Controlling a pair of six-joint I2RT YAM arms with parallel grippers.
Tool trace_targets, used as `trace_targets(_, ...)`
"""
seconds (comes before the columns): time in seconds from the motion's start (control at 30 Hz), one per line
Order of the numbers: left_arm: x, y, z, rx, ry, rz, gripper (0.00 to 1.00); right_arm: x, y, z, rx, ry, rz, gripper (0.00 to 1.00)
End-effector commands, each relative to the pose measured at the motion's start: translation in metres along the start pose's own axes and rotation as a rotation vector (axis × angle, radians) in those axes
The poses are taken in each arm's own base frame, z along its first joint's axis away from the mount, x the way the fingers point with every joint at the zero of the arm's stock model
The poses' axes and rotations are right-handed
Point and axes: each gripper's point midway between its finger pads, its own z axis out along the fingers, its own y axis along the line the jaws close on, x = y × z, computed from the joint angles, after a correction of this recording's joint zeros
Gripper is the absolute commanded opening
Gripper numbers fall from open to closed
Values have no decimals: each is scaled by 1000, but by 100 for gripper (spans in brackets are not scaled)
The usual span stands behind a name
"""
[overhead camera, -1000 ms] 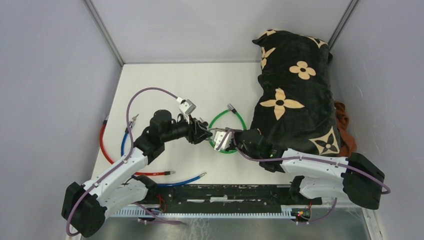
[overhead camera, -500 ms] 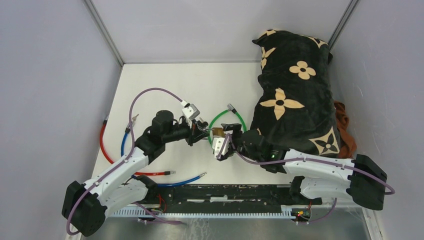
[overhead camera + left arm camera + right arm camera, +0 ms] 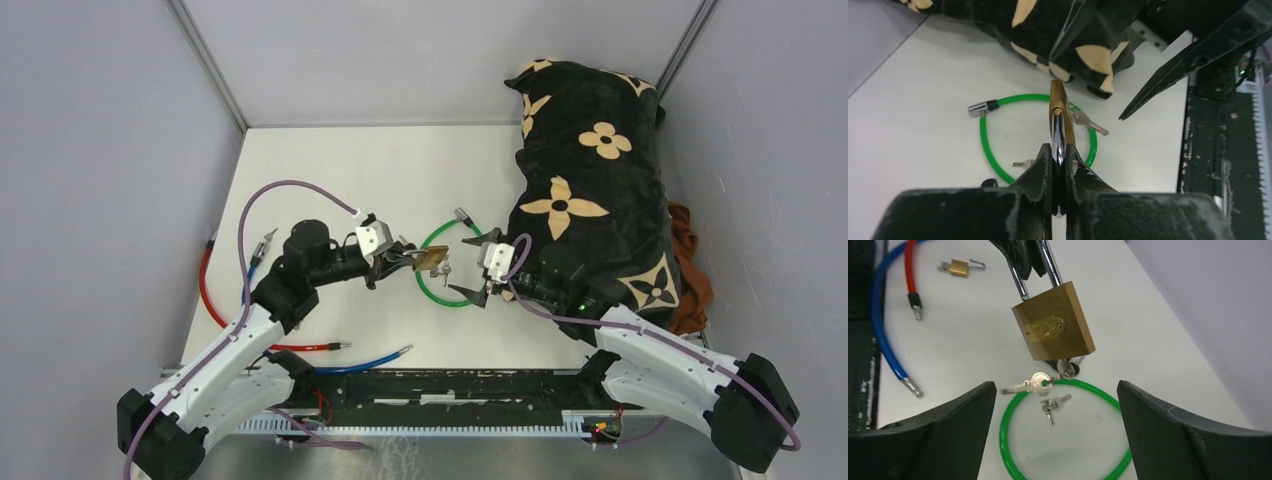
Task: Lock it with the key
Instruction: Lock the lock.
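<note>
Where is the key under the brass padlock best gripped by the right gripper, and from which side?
Grip the key by its head, just under the brass padlock, coming from the side of the open right gripper. The left gripper pinches the shackle, so the keyhole end hangs free. Probably avoid the spare key dangling beside it.

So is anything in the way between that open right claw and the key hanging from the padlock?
Nothing visible. The padlock hangs from the shut left gripper, its key dangling in open air before the open right gripper. The green cable loop lies on the table underneath, not between.
</note>
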Motion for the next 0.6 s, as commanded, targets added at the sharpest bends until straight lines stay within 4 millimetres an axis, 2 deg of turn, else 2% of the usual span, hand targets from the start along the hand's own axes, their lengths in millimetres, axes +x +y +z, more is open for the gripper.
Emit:
trace_targets(0.0, -99, -13, -14, 68, -310, 62, 2, -43, 5, 6, -91, -229, 141, 96)
trace_targets(0.17, -109, -28, -19, 134, -355, -31, 2, -67, 18, 14, -225, -351, 266, 94)
trace_targets(0.3, -113, -30, -20, 143, -389, -64, 2, -72, 19, 27, -280, -359, 340, 84)
trace_targets(0.43, -112, -32, -21, 148, -404, -89, 2, -91, 20, 22, -311, -459, 382, 69)
trace_targets(0.57, -107, -33, -21, 145, -399, -102, 2, -96, 21, 22, -327, -468, 413, 69)
